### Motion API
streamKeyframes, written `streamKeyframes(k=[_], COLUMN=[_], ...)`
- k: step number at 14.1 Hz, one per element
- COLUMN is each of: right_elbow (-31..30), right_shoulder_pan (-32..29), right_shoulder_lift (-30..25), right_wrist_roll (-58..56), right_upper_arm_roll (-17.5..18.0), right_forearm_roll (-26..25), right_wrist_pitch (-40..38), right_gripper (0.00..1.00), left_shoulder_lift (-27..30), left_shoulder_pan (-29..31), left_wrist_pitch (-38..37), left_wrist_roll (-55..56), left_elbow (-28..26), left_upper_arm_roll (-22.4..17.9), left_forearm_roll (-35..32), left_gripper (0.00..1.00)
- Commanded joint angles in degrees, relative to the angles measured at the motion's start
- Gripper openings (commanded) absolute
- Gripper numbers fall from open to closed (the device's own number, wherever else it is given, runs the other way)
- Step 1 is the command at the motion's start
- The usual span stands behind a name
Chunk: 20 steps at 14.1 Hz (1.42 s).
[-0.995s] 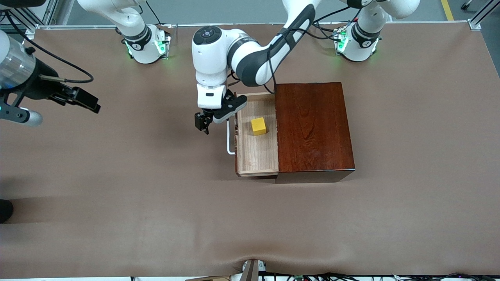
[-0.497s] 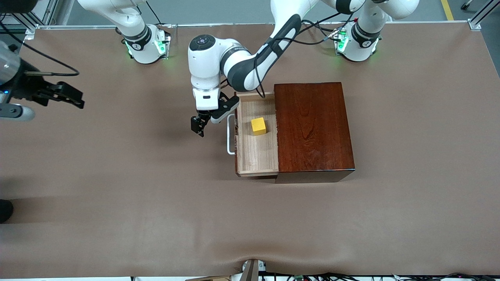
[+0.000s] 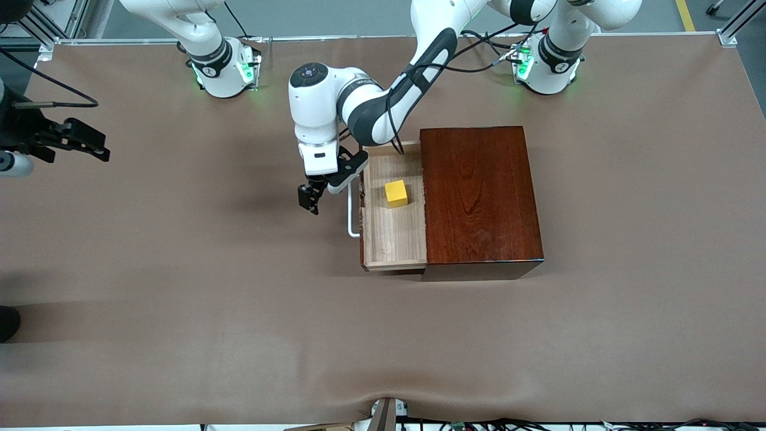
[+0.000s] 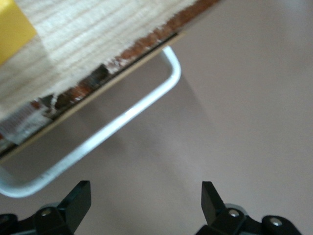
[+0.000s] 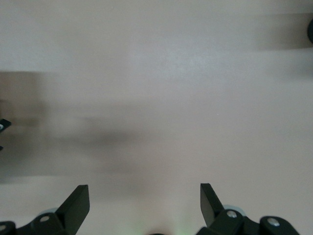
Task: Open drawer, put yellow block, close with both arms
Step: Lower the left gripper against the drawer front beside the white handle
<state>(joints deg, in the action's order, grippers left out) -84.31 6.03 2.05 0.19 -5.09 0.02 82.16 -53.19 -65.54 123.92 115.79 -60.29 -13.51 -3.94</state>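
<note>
The drawer (image 3: 392,236) stands pulled out of the dark wooden box (image 3: 479,191) toward the right arm's end of the table. The yellow block (image 3: 395,193) lies in its pale tray. My left gripper (image 3: 309,199) hangs open and empty just outside the white handle (image 3: 352,215), apart from it. In the left wrist view the handle (image 4: 122,122), the tray (image 4: 88,39) and a corner of the yellow block (image 4: 12,27) lie past the open left gripper (image 4: 145,198). My right gripper (image 3: 84,140) is open over bare table at the right arm's end; the right wrist view shows that gripper (image 5: 145,198) empty.
The brown table mat (image 3: 239,311) stretches wide nearer the front camera than the box. Both arm bases (image 3: 224,69) (image 3: 547,66) stand along the edge farthest from the front camera. A dark object (image 3: 7,323) pokes in at the right arm's end.
My right gripper has drawn away from the drawer toward the right arm's end of the table. My left gripper has shifted slightly beside the handle, still open. Drawer and block have not moved.
</note>
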Motion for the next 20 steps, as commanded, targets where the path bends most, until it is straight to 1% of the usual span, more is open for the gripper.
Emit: streamKeyframes(k=[1,2,5,8,10,13,18,20], right_elbow=[-7.51,-9.10,-9.47,-9.38,-8.68,-5.78,-4.73,-4.28], right_shoulder_pan=[-1.72,-2.42,-2.43,-3.39,-3.57,-3.66,-4.27,-4.18], right_shoulder_lift=[-5.72,-6.69,-7.49,-7.23,-6.97,-5.74,-5.13,-4.86], right_wrist_roll=[-1.42,-1.85,-1.86,-1.86,-1.86,-1.86,-1.34,-1.07], right_upper_arm_roll=[1.13,1.13,1.13,1.05,1.05,1.05,1.13,1.13], right_forearm_roll=[-0.19,-0.11,-0.19,-0.19,-0.28,-1.07,-0.98,-0.63], right_wrist_pitch=[3.34,4.14,3.01,2.04,2.30,2.30,2.39,2.22], right_gripper=[1.00,1.00,1.00,1.00,1.00,1.00,1.00,1.00], left_shoulder_lift=[-1.22,-1.22,-1.22,-0.87,-0.60,-0.25,0.36,0.45], left_shoulder_pan=[-0.03,0.15,0.59,1.03,1.46,2.26,2.87,2.96], left_wrist_pitch=[-1.58,-1.58,-1.84,-4.91,-6.76,-9.30,-14.58,-17.82], left_wrist_roll=[0.93,0.84,0.49,-0.65,-1.62,-1.62,-1.71,-2.58], left_elbow=[1.40,1.40,0.79,0.78,0.78,0.78,0.70,0.70], left_upper_arm_roll=[-0.38,-0.38,-0.38,-0.38,-0.38,-0.38,-0.38,-0.38], left_forearm_roll=[-1.15,-1.07,-1.24,-1.33,-1.42,-1.33,-1.42,-1.33], left_gripper=[1.00,1.00,1.00,1.00,1.00,1.00,1.00,1.00])
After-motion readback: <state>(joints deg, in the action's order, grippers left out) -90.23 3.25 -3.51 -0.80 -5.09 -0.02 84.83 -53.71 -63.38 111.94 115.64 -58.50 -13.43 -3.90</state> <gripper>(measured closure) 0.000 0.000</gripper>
